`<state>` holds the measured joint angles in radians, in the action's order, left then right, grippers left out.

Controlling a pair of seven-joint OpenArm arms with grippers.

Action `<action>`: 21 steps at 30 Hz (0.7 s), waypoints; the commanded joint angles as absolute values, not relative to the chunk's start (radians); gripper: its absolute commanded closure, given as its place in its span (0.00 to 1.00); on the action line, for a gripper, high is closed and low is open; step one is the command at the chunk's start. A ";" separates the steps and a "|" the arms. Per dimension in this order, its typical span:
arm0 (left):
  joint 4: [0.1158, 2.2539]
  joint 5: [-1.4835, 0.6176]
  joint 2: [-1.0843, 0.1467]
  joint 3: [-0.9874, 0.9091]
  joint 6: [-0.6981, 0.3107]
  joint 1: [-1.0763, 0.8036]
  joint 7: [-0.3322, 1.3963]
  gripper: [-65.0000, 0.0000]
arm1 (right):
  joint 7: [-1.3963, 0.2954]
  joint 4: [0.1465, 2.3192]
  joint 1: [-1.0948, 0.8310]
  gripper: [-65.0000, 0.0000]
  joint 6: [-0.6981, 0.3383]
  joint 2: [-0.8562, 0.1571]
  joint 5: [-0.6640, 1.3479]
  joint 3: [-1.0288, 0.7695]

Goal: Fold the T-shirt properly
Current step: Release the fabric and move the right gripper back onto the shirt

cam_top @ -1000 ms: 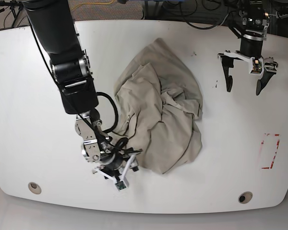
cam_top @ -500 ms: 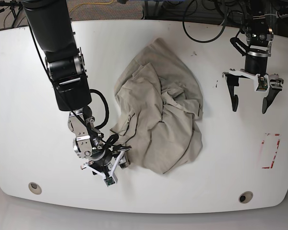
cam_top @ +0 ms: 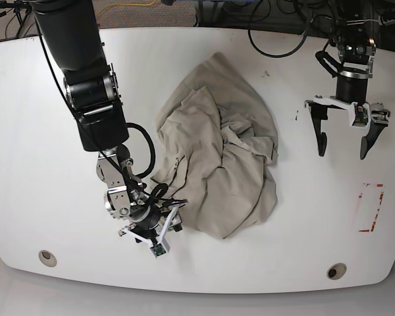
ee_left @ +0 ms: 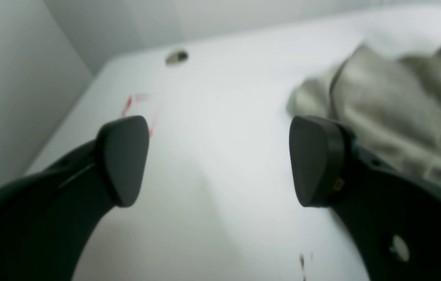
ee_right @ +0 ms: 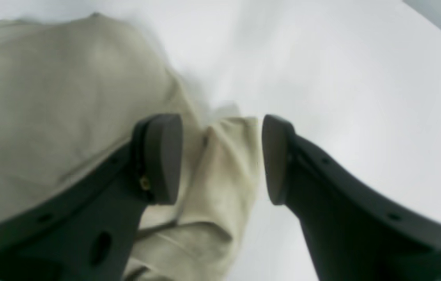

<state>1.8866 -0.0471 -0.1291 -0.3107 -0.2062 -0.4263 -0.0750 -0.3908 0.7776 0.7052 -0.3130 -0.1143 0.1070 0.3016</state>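
**A:** What's the surface like?

**B:** A white table [cam_top: 39,131] with rounded corners, a round grommet hole [cam_top: 47,257] at 7 o'clock and another at 5. Red tape marks [cam_top: 370,207] sit at about 4 o'clock, with small dark specks near the middle right. Beyond the far edge, at 12 o'clock, cables trail over a dark floor; a pale wall shows in the left wrist view.

**A:** And the T-shirt?

**B:** The T-shirt [cam_top: 220,158] lies crumpled at the table's centre, one heap of beige folds.

**A:** The claws?

**B:** The left gripper [cam_top: 345,141] hangs at 2 o'clock, jaws spread wide over bare table, well apart from the cloth. The right gripper [ee_right: 222,158] is down at the shirt's 7 o'clock edge, jaws parted with a fold of hem between them; whether the pads touch it, I cannot tell.
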 commanded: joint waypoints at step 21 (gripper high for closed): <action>1.891 -0.046 -0.072 -0.309 -0.201 -0.420 -0.088 0.19 | -0.485 1.091 0.484 0.55 -0.321 -0.214 0.096 0.291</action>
